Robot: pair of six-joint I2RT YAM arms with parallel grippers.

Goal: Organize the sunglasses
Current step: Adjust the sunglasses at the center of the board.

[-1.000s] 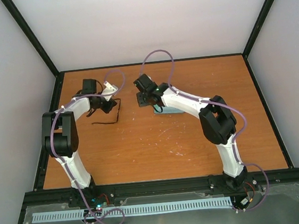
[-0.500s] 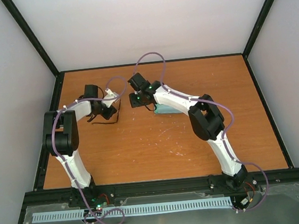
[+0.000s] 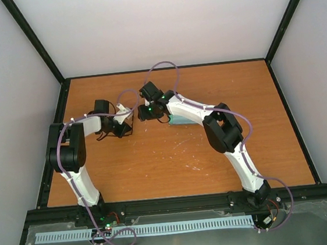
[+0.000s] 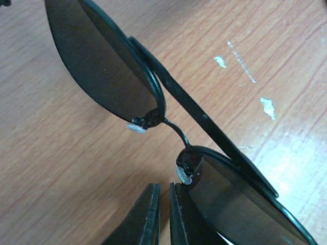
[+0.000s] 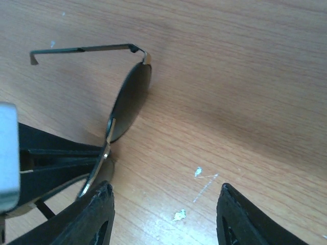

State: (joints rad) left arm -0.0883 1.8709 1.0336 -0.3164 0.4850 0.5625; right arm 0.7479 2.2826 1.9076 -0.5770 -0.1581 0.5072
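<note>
The sunglasses (image 4: 102,71) have dark lenses and a thin dark frame. They stand on the wooden table left of centre (image 3: 131,126). In the left wrist view one temple arm lies folded across the lenses. In the right wrist view the sunglasses (image 5: 130,97) have the other temple arm sticking out. My left gripper (image 4: 163,204) is closed to a thin slit at the rim of one lens beside the bridge, and it also shows in the top view (image 3: 122,127). My right gripper (image 5: 168,214) is open and empty, low over the table just right of the glasses, and it also shows in the top view (image 3: 141,114). Its left finger (image 5: 97,217) is next to a lens.
A grey-blue case (image 3: 182,120) lies right of the glasses, mostly under my right forearm. The table (image 3: 218,87) is walled by a black frame and white panels. My two wrists are close together. White scuff marks (image 5: 196,172) dot the wood.
My right gripper has swung left and down, towards the sunglasses. My left gripper has shifted a little nearer and lower. The sunglasses stay in about the same spot.
</note>
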